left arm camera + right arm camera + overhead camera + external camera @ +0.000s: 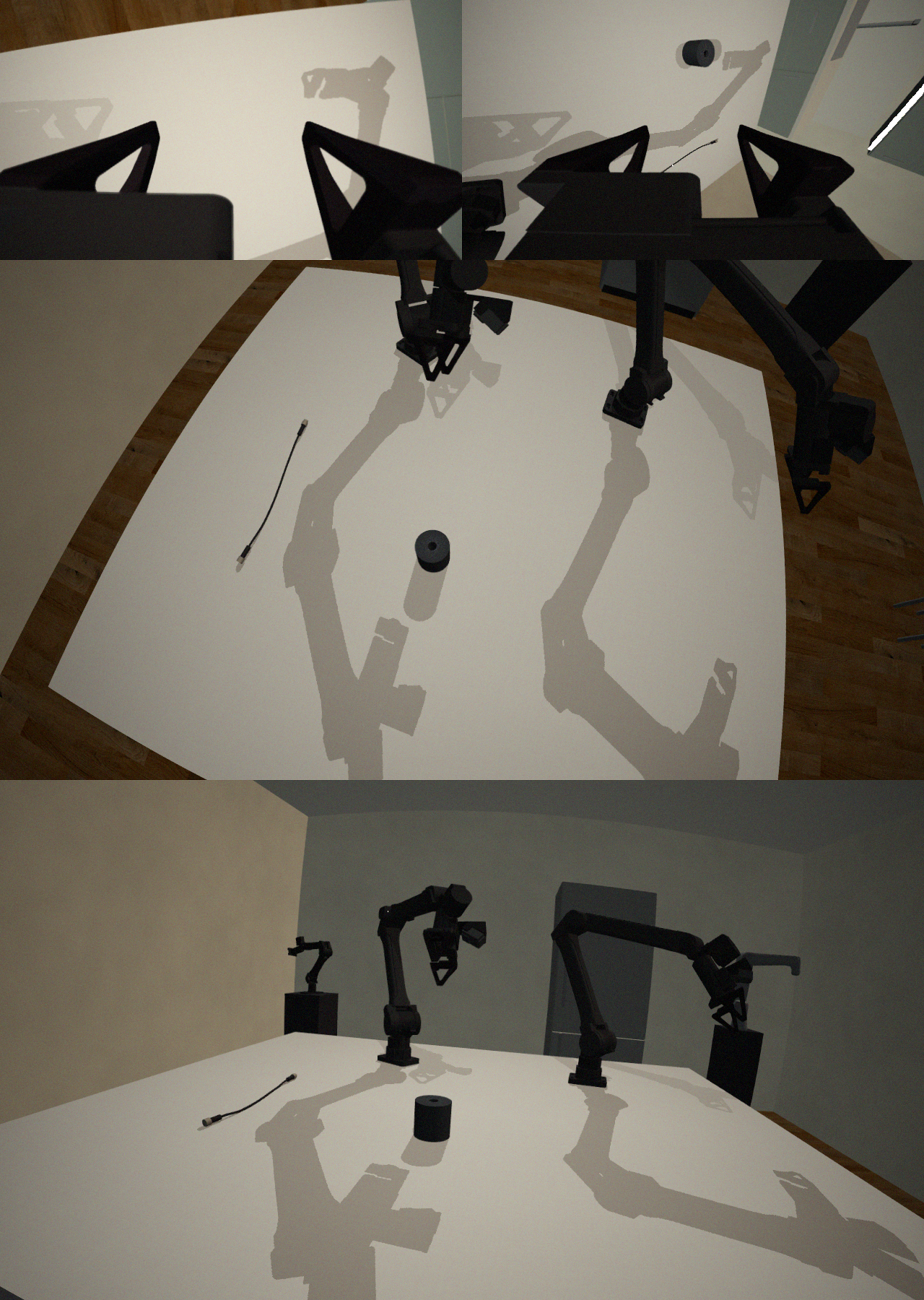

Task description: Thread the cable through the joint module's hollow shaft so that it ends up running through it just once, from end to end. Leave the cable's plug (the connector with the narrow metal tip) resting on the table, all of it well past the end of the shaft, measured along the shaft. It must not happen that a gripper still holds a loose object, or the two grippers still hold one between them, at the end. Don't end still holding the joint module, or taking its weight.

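The joint module, a dark upright cylinder [432, 562] [432, 1122] [691, 53] with a hole in its top, stands on the table. The thin black cable [278, 487] [253, 1101] [686, 157] lies gently curved on the table, apart from the module, with a pale-tipped connector at each end; which is the narrow-tipped plug is too small to tell. My right gripper [440, 372] [442, 978] [693, 130] is open and empty, high above the table's back. My left gripper [735, 1024] [230, 129] is open and empty, high near the right edge, far from both.
The white table [491, 473] [517, 1122] has a wooden floor [846, 622] beyond its edges in the top view. Broad arm shadows cross the table near the module. Both arm bases [625, 408] [398, 1059] stand at the back. Dark pedestals [310, 1014] [734, 1058] stand beyond the table.
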`<state>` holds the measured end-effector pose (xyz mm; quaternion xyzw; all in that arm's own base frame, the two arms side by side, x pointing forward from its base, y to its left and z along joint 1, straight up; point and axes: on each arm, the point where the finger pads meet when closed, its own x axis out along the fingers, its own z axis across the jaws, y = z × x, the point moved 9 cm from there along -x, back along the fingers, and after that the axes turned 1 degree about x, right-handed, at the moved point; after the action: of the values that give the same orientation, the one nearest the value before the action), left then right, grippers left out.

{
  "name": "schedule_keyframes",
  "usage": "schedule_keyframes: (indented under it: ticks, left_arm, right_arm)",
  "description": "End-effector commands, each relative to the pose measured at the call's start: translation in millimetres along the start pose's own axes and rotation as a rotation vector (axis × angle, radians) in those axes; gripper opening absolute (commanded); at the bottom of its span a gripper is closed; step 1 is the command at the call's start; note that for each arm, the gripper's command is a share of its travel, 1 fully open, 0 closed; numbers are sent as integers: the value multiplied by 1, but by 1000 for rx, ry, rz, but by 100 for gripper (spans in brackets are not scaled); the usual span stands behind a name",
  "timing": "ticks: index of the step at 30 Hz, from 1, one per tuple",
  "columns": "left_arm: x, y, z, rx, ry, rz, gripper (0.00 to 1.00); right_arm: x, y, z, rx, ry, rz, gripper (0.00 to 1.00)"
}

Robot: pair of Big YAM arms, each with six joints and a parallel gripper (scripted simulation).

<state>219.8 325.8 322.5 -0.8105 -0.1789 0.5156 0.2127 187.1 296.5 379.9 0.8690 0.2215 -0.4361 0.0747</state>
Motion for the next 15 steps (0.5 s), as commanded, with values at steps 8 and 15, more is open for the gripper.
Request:
schedule_keyframes:
  ticks: [8,15]
  left_arm:
    - [-32,-8,-102,297,237,-171,100]
    - [-42,16,-155,450,362,-220,100]
  right_arm:
    - [24,-27,-65,302,-87,26,96]
    - [62,-40,-87,446,-168,69,96]
